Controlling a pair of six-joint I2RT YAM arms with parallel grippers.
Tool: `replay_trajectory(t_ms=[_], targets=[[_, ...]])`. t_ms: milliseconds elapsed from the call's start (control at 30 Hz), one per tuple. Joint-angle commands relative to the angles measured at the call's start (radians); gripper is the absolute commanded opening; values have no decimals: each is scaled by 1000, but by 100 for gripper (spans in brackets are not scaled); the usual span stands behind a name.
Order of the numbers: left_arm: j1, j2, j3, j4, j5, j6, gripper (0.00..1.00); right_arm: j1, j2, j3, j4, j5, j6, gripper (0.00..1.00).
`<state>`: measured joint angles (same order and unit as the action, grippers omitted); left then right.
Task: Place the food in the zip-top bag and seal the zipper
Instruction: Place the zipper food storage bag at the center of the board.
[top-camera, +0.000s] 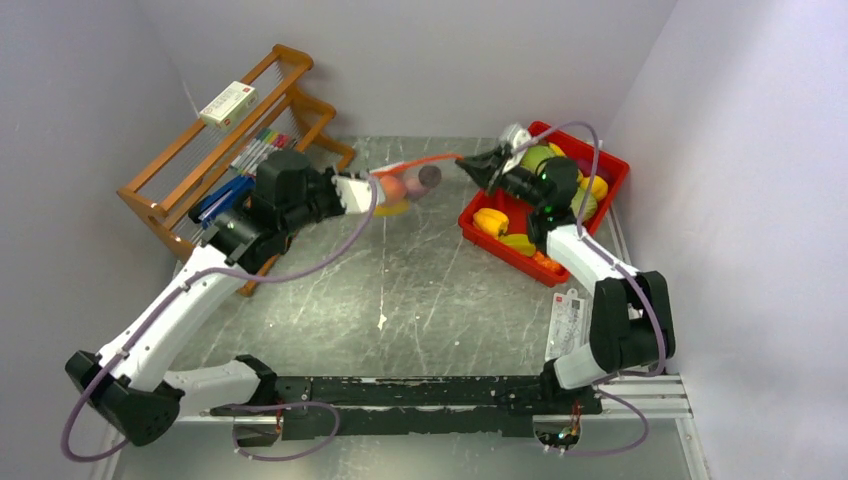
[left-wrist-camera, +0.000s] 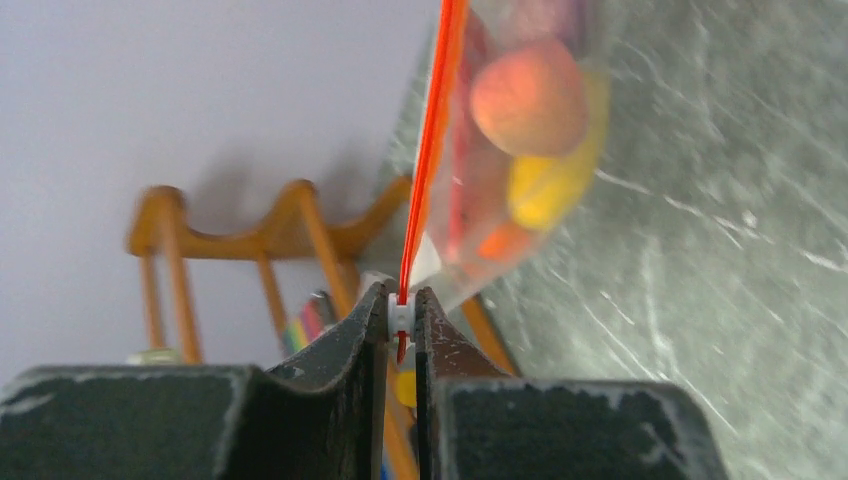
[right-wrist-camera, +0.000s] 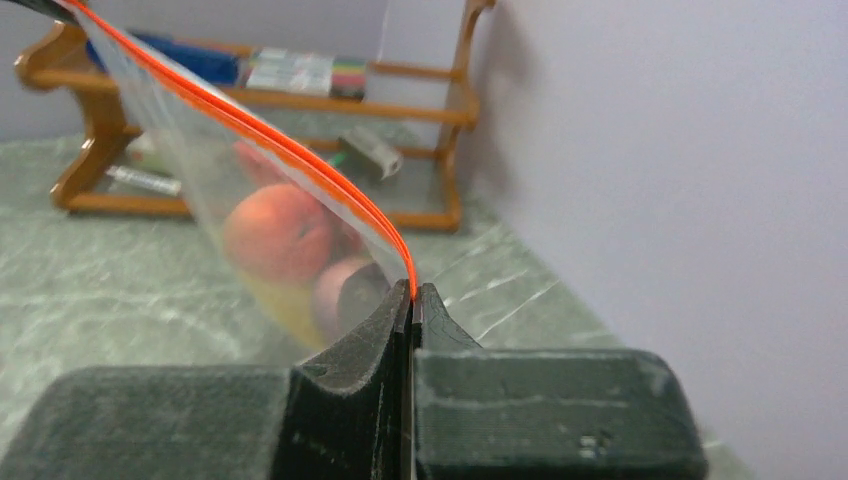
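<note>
Right now I am watching the zip-top bag (top-camera: 405, 187) hanging stretched between both arms, over the far middle of the table (top-camera: 400, 290). The left gripper (left-wrist-camera: 401, 305) is pinching one end of the zipper (left-wrist-camera: 432, 150), its jaws closed tight on a small white piece there. The right gripper (right-wrist-camera: 413, 295) is clamping the other end, jaws pressed together on the orange-red strip. The zipper is running taut between them, and I cannot tell whether it is sealed along its whole length.

Pieces of food are sitting inside the bag: a peach-coloured round piece (left-wrist-camera: 528, 97), a yellow piece (left-wrist-camera: 545, 185) below it and a purplish piece (right-wrist-camera: 345, 290). I cannot tell whether the bag's bottom is touching the table. More food is lying in the red tray (top-camera: 500, 248) on the right side, and a wooden rack (top-camera: 288, 57) is standing at the far left.
</note>
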<state>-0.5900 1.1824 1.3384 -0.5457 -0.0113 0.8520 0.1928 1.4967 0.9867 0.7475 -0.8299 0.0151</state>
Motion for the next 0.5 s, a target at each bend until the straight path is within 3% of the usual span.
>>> replay_trajectory(t_ms=[0, 167, 233, 333, 367, 467], targets=[[4, -100, -271, 126, 43, 4, 7, 16, 5, -209, 169, -23, -22, 0], [3, -140, -388, 89, 93, -44, 7, 29, 3, -289, 36, -30, -100, 0], [-1, -163, -389, 43, 115, -65, 7, 35, -42, -311, -34, -51, -108, 6], [-25, -198, -386, -48, 229, -53, 19, 36, -146, -368, -101, -81, -110, 35], [-41, -211, -392, -71, 267, -57, 29, 36, -179, -390, -105, -78, -106, 45], [-69, -246, -407, -135, 368, -105, 45, 36, -276, -423, -161, -48, -92, 62]])
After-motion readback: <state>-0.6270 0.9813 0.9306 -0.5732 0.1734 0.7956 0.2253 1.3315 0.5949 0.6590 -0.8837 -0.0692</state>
